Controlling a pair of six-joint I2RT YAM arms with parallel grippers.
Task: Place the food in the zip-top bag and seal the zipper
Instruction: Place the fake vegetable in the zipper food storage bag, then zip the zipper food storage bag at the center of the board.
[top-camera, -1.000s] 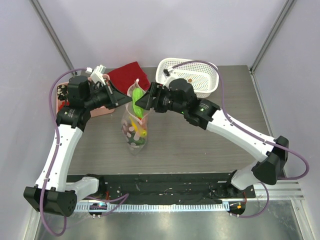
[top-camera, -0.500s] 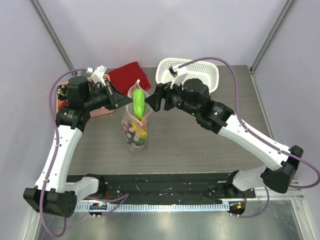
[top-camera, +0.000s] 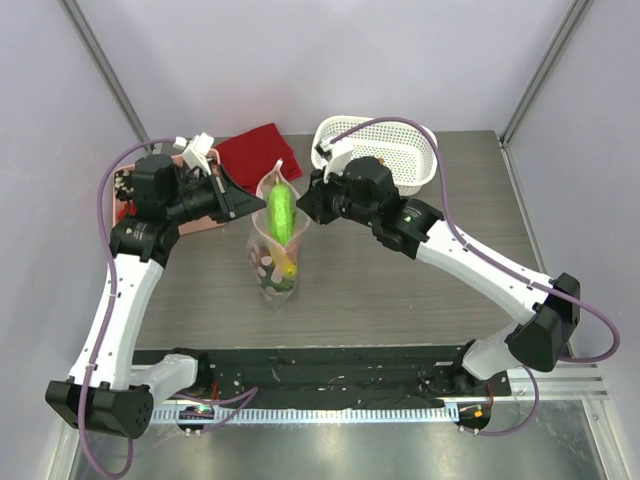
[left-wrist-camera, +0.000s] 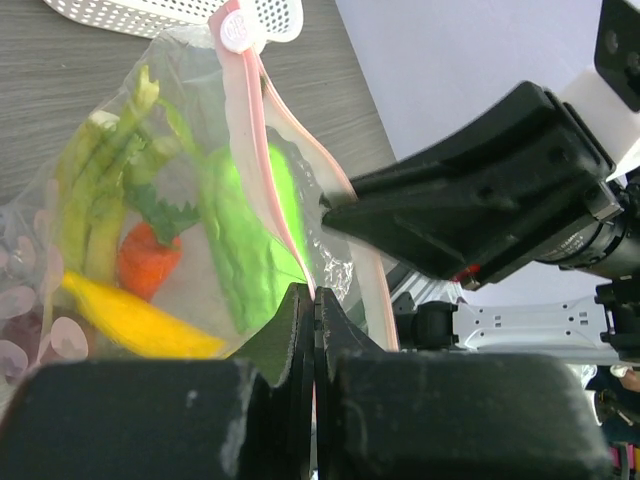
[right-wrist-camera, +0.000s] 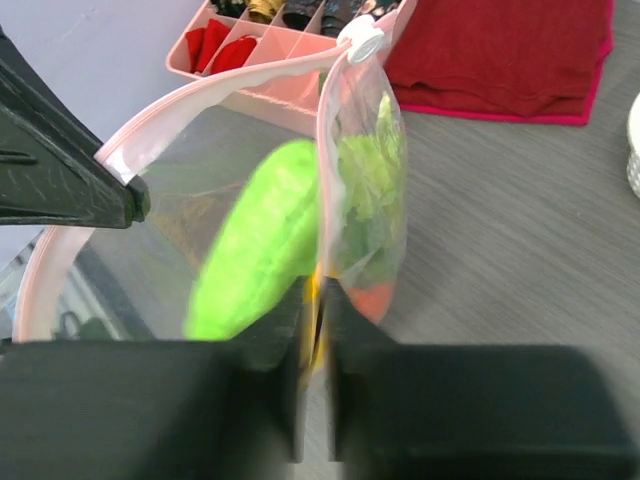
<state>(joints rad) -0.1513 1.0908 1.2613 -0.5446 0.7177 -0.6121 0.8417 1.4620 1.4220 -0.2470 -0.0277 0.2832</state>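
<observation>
The zip-top bag (top-camera: 270, 262) hangs upright and open-mouthed between both arms. My left gripper (top-camera: 243, 207) is shut on its left rim; in the left wrist view the jaws (left-wrist-camera: 315, 300) pinch the pink zipper strip (left-wrist-camera: 256, 150). My right gripper (top-camera: 305, 200) is shut on the right rim, its jaws (right-wrist-camera: 318, 295) closed over the bag's edge. A long bright green piece (top-camera: 281, 212) stands in the mouth. Lower inside lie a yellow banana (left-wrist-camera: 130, 322), a red-orange pepper (left-wrist-camera: 146, 262) and pale green stalks (left-wrist-camera: 95, 190). The slider (right-wrist-camera: 362, 42) sits at the strip's far end.
A white perforated basket (top-camera: 390, 150) stands at the back right, just behind my right wrist. A red cloth (top-camera: 258, 150) lies at the back centre. The pink compartment tray (right-wrist-camera: 260, 62) sits back left, behind my left arm.
My right gripper let go of the green piece, which dropped deeper into the bag's mouth. It drew back to the right, then came in again and shut on the bag's right rim.
</observation>
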